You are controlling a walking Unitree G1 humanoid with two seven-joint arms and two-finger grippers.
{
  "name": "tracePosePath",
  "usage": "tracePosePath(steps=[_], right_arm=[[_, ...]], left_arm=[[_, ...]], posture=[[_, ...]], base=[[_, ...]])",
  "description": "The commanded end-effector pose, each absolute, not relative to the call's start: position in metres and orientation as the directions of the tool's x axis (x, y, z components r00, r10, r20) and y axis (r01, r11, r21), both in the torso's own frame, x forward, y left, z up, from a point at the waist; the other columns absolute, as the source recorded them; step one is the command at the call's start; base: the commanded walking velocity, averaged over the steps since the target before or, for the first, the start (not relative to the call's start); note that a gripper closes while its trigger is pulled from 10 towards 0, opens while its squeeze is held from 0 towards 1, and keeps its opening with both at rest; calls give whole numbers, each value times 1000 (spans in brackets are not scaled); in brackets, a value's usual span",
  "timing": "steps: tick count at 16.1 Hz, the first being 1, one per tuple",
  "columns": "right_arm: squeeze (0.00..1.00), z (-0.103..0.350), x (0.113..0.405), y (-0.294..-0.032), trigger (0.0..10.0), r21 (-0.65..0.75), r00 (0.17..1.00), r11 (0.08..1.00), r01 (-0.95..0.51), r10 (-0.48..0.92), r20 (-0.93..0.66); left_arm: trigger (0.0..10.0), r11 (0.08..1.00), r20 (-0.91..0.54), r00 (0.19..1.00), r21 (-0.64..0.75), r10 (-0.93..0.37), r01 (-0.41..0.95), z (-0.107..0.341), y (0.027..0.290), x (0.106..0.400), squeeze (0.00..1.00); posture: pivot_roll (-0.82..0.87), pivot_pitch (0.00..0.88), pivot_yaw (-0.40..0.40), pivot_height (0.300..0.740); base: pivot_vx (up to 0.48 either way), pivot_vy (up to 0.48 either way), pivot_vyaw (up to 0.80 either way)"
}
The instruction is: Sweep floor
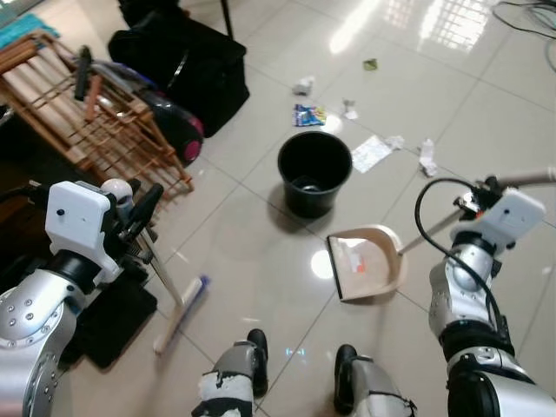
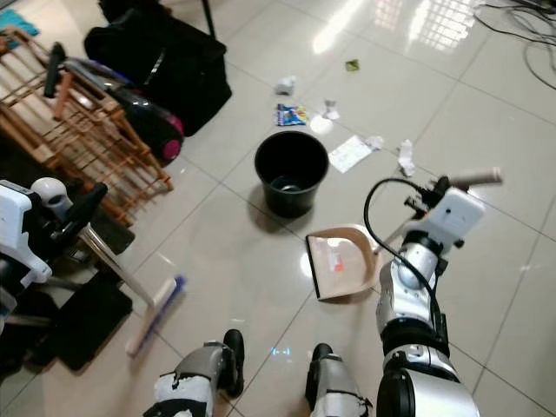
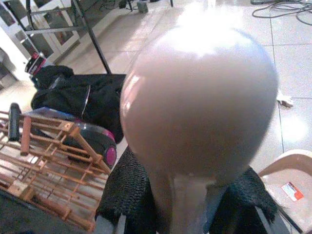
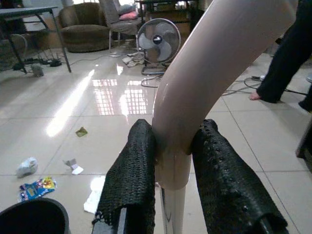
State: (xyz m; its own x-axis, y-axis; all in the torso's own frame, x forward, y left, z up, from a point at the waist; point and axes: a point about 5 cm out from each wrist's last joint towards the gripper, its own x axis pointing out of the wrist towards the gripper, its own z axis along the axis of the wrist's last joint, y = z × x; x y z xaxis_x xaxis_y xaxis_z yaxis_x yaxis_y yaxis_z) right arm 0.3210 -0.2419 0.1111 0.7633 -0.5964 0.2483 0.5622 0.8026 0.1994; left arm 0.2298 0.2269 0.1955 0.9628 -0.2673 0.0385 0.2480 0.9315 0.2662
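One bin: black round bucket (image 1: 314,171), contents unclear.
Dustpan: beige plastic dustpan (image 1: 367,262) just beside the bucket, right hand (image 4: 170,170) clenched on its long handle.
Broom: broom (image 1: 178,311) beside the bucket; left hand (image 3: 187,204) grips its rounded top.
Floor: glossy tiles (image 1: 252,261); paper scraps (image 1: 372,153) beyond the bucket.

The pale glossy tiled floor (image 1: 261,261) mirrors window light. At twelve o'clock stands a round black plastic bin (image 1: 314,172), smooth and faintly shiny. The beige plastic dustpan (image 1: 368,262) looks satiny, its handle smooth between the right gripper's (image 4: 171,161) rough, knobbly black fingers (image 4: 131,175). Crumpled white paper scraps (image 1: 372,153) look matt. At ten o'clock, a slatted brown wooden rack (image 1: 82,122); behind it a black bag (image 1: 187,61), probably matt cloth.
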Motion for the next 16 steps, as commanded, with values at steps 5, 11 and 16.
tracePosePath(steps=[5, 11, 16], right_arm=[[1000, 102, 315, -254, 10000, 234, 721, 746, 624, -665, 195], [1000, 100, 313, -275, 10000, 194, 746, 764, 615, -644, 173], [584, 78, 296, -233, 10000, 165, 845, 862, 479, -504, 181]], left_arm=[[10000, 913, 44, 953, 301, -301, 274, 204, 223, 230, 0], [10000, 915, 41, 950, 285, -308, 284, 202, 220, 238, 0], [10000, 942, -1, 960, 194, -280, 275, 170, 206, 232, 0]], posture=[[266, 362, 81, 740], [228, 361, 77, 740], [132, 330, 3, 740]], base=[[0, 0, 0], [0, 0, 0], [0, 0, 0]])
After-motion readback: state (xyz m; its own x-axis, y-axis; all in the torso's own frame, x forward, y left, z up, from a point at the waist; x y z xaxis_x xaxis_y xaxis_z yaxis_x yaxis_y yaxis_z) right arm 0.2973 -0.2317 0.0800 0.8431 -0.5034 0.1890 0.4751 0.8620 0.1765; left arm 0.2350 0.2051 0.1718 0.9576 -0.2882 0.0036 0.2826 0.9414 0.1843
